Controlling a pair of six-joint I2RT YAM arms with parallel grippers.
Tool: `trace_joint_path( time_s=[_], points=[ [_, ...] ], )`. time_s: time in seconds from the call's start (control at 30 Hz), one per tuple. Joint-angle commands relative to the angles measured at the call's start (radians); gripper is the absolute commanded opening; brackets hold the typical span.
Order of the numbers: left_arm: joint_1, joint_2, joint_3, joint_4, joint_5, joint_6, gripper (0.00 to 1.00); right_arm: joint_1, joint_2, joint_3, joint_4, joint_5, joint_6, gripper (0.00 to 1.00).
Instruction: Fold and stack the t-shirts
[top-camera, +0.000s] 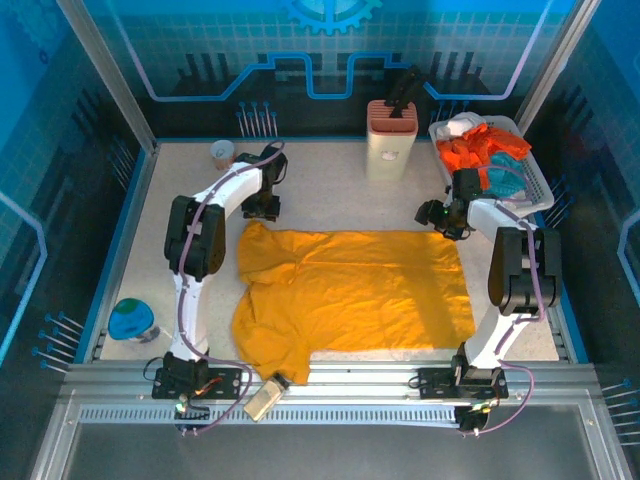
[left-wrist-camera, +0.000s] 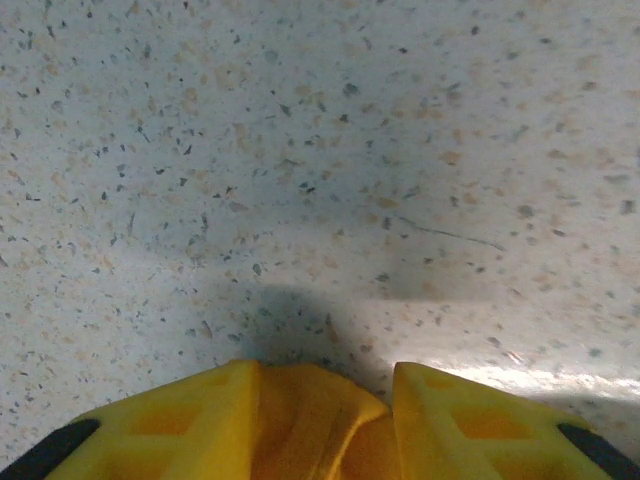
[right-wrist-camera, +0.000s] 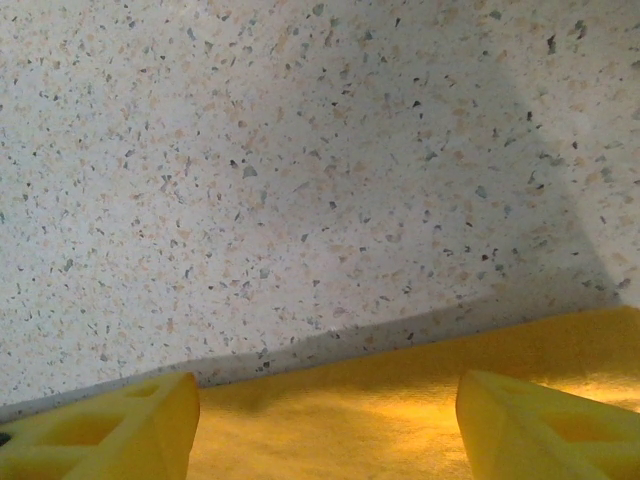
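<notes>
Yellow shirt (top-camera: 350, 290) lies spread flat mid-table, between the two arms; orange-red shirt (top-camera: 475, 152) sits heaped in the basket (top-camera: 540, 187) at far right. Left gripper (left-wrist-camera: 325, 385) is at the yellow shirt's far-left corner, fingers (left-wrist-camera: 180, 425) closing on a raised fold of its cloth. Right gripper (right-wrist-camera: 328, 405) is at the far-right edge, jaws wide apart over flat cloth, grasping nothing.

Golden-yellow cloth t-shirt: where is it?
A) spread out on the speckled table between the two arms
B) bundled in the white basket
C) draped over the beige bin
A: the golden-yellow cloth t-shirt lies spread out on the speckled table.
</notes>
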Motion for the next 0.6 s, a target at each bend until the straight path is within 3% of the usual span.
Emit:
trace_joint_path(
  time_s=[0.0,0.13,0.37,0.57],
  points=[
    [0.01,0.024,0.035,-0.071,-0.024,0.015,0.36,0.014,0.051,-0.018,-0.082,-0.002,0.014,0.69],
    [0.02,0.019,0.02,-0.075,-0.034,0.01,0.3,0.015,0.058,-0.031,-0.078,0.01,0.027,0.68],
    [0.074,-0.031,-0.004,-0.071,0.008,-0.024,0.05,0.019,0.067,-0.026,-0.106,0.076,0.048,0.57],
    [0.184,-0.167,-0.143,0.009,0.145,-0.119,0.0,0.021,0.074,-0.014,-0.142,0.149,0.059,0.41]
  ],
)
